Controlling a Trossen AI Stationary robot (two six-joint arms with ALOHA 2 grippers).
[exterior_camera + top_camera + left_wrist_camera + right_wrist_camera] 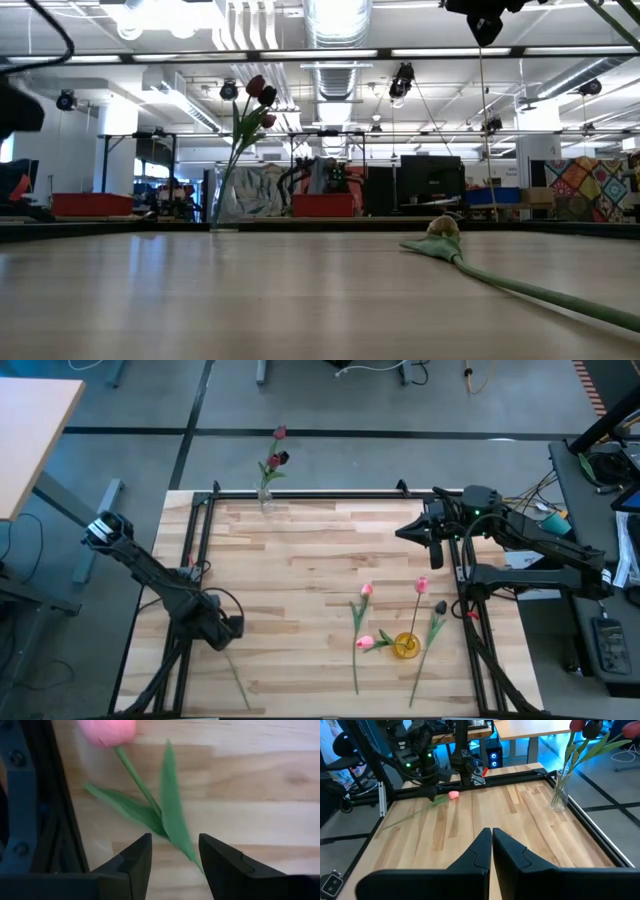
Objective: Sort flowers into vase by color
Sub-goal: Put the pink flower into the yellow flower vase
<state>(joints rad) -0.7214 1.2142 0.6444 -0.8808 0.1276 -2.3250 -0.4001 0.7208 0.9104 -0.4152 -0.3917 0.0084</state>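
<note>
Under left gripper (172, 862), pink tulip (145, 790) flat, head toward table's far edge

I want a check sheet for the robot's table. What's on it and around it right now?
Surface: wooden table, black rails along its edges.
Job's things: clear vase at the far edge with dark flowers; yellow vase standing upright among loose tulips; pink tulip under the left arm.
Clutter: nothing seen.
Grippers: left gripper open over that tulip's stem; right gripper shut, empty, raised.
Cables: bundle beside the right arm.
Surroundings: desk, workshop beyond.
</note>
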